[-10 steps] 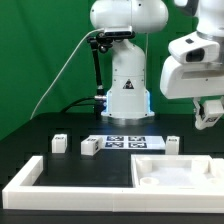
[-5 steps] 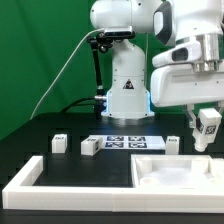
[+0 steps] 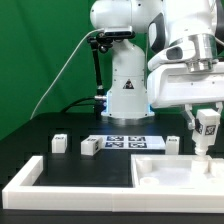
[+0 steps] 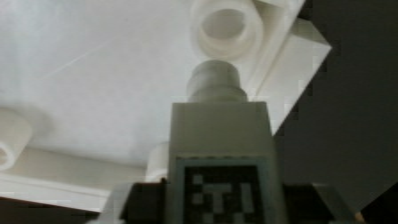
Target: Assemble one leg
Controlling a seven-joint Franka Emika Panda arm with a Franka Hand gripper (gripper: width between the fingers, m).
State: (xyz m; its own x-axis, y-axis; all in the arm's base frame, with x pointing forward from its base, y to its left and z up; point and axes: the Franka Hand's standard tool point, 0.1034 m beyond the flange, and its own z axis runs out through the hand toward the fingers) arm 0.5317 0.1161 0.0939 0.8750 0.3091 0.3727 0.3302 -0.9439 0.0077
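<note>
My gripper [image 3: 208, 124] is shut on a leg [image 3: 207, 133], a small white block with a black-and-white tag, held upright with its peg end pointing down. It hangs just above the far right corner of the large white panel [image 3: 165, 172]. In the wrist view the leg [image 4: 217, 120] runs out from between my fingers [image 4: 146, 200], its tip close to a round socket [image 4: 231, 28] at the panel's corner [image 4: 107, 90]. Three more legs lie on the table [image 3: 60, 143], [image 3: 89, 146], [image 3: 173, 143].
The marker board [image 3: 125, 142] lies in front of the robot base [image 3: 125, 90]. A long white border frame [image 3: 28, 176] runs along the front and the exterior view's left. A second socket [image 4: 11, 135] shows on the panel.
My gripper has come down and moved toward the exterior view's left with the leg in it, from high at the right edge to just above the panel's corner.
</note>
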